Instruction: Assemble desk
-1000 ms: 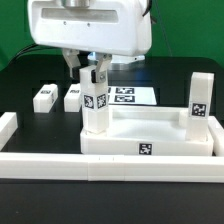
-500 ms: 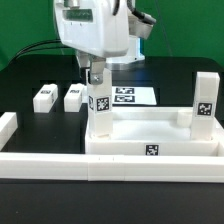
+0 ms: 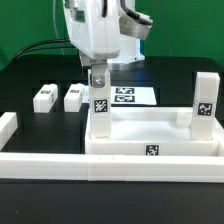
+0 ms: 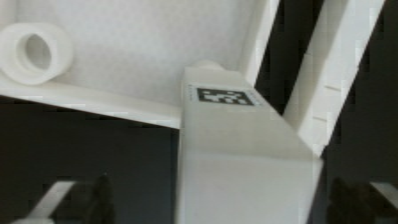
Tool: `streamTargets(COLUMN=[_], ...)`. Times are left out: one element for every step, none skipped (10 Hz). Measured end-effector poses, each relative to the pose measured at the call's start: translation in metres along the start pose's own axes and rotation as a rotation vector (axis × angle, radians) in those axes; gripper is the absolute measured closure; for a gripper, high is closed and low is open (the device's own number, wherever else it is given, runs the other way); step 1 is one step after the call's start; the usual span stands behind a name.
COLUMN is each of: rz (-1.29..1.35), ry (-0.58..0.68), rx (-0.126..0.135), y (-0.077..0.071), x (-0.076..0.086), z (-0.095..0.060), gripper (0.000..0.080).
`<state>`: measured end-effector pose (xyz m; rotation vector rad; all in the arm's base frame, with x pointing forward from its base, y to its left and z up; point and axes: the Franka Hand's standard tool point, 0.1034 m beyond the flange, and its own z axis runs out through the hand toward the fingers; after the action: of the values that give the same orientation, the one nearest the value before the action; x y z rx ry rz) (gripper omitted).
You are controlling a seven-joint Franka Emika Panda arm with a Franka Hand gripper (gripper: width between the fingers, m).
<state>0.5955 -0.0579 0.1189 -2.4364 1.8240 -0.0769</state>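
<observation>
With jaws apart astride the short white square tagged leg (image 3: 101, 108), upright in the exterior view's eight-o'clock corner of the white plastic tray-like desk top (image 3: 185, 150), the two-finger gripper (image 3: 99, 78) seemed best lifted straight up, brushing nothing.

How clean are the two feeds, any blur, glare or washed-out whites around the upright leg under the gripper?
Exterior view: even light, no glare; the leg and its tag stand clear against the black table, the gripper slightly soft. Wrist view: close and soft-focused; the leg's tag is blurred, white leg and desk top nearly merge, and the fingers are dim smudges at the frame edge.
</observation>
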Motion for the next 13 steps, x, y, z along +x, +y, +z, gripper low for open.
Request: streamTargets(rz=[-0.043, -0.176, -0.321, -0.446, -0.551, -0.610, -0.673, -0.764, -0.800, -0.938, -1.070, -1.198, -1.231], ry=[-0.001, -0.001, 0.000, -0.004, -0.005, -0.005, -0.005, -0.005, -0.005, -0.009, -0.003, -0.004, -0.003], rx=[0.000, 0.000, -0.004, -0.003, -0.001, -0.001, -0.002, -0.002, -0.002, -0.005, -0.012, -0.013, -0.013], y=[0.000, -0.001, -0.003, -0.005, -0.005, -0.004, -0.004, -0.004, -0.004, -0.003, -0.005, -0.005, -0.005], x=[-0.002, -0.004, -0.010, -0.015, -0.015, -0.014, -0.014, -0.014, -0.014, -0.012, -0.011, -0.011, -0.011], z=[0.000, 0.001, 0.002, 0.003, 0.003, 0.003, 0.003, 0.003, 0.003, 0.003, 0.003, 0.003, 0.003], gripper=[0.0159, 0.0159, 0.0151, 0.0151, 0.0151, 0.0151, 0.0151, 0.0151, 0.0151, 0.0151, 0.0151, 0.0151, 0.0151])
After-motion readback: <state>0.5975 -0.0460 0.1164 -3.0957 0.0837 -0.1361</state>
